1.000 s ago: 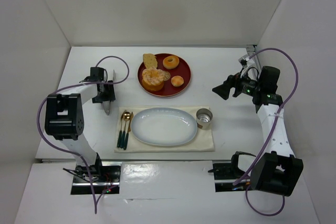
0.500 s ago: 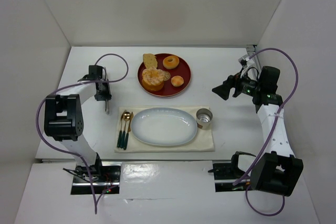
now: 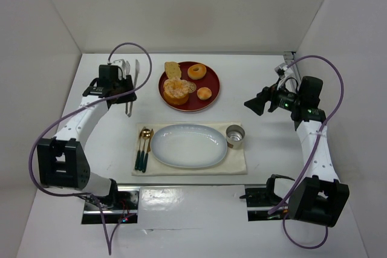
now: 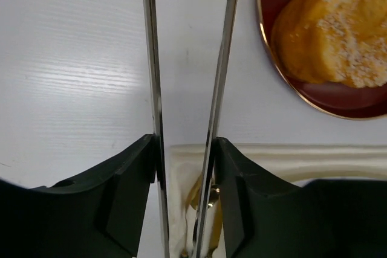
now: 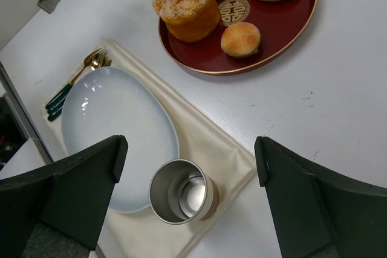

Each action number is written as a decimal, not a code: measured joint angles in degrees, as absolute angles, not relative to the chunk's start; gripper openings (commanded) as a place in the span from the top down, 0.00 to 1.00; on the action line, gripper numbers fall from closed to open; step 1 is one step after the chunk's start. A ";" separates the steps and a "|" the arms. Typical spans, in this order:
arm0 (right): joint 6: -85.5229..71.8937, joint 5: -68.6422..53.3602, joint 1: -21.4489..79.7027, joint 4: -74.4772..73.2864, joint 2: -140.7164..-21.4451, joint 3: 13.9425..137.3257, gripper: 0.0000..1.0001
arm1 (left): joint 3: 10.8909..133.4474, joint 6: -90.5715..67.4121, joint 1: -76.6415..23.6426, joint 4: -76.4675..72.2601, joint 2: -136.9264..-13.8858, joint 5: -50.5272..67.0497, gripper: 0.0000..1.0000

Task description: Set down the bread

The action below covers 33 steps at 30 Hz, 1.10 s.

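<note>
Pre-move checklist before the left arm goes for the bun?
1. Tongs gripped in left tool: ok, both blades sit inside it.
2. Blades apart: ok.
3. Bun free on red tray: ok, nothing touches it.
4. Tongs over bun: not ok, they are left of the tray.
5. White plate bare: ok.
6. Right tool open, empty, away from tray: ok.

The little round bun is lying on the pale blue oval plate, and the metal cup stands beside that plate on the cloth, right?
Not quite. The bun lies on the red tray, not on the blue plate. The right wrist view shows it. The metal cup does stand beside that plate on the cloth.
</note>
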<state>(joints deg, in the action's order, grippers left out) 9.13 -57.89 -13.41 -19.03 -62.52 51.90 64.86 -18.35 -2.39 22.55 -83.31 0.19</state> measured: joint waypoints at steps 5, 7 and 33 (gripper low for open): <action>9.13 -57.91 -13.41 -19.03 -62.37 51.90 0.00 | 65.28 -18.52 -5.93 25.87 -81.36 0.89 0.40; 9.15 -57.91 -13.41 -19.03 -62.37 51.90 0.00 | 65.63 -18.57 -7.29 27.20 -80.77 0.91 0.40; 9.15 -57.91 -13.41 -19.09 -62.37 51.90 0.00 | 87.11 -19.81 -27.97 36.38 -80.68 -0.67 0.46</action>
<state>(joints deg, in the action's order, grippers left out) 9.15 -57.91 -13.41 -19.09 -62.37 51.90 87.11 -19.81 -27.97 36.38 -80.68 -0.67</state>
